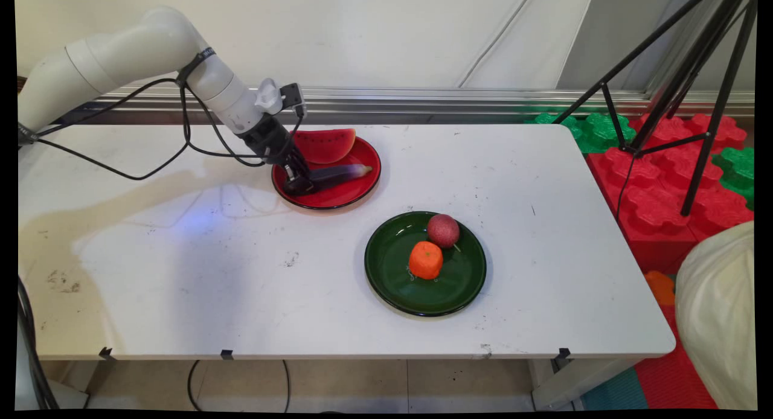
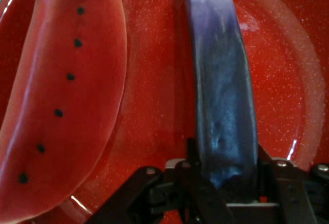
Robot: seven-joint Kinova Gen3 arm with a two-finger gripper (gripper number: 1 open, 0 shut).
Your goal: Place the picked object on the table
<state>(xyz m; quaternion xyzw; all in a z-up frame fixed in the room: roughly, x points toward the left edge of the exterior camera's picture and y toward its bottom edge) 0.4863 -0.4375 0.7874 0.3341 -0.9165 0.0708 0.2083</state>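
Red plate (image 1: 356,192) bears a black-seeded red watermelon slice (image 1: 326,144) and a purple-to-white eggplant (image 1: 338,173); dark green plate (image 1: 392,286).

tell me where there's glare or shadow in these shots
Main view: the arm's soft shadow falls across the table at left, and the green plate shows a rim highlight. Hand view: white glints on the red plate at its right rim and lower left; the eggplant has a dull sheen; the claw sits dark at the bottom edge.

Lighting's bright and even, with a soft arm shadow on the table (image 1: 151,226) toward 8 o'clock. Main view bows at the edges. The hand view's a bit soft, with glare on the red plate (image 2: 288,80) at 3 o'clock.
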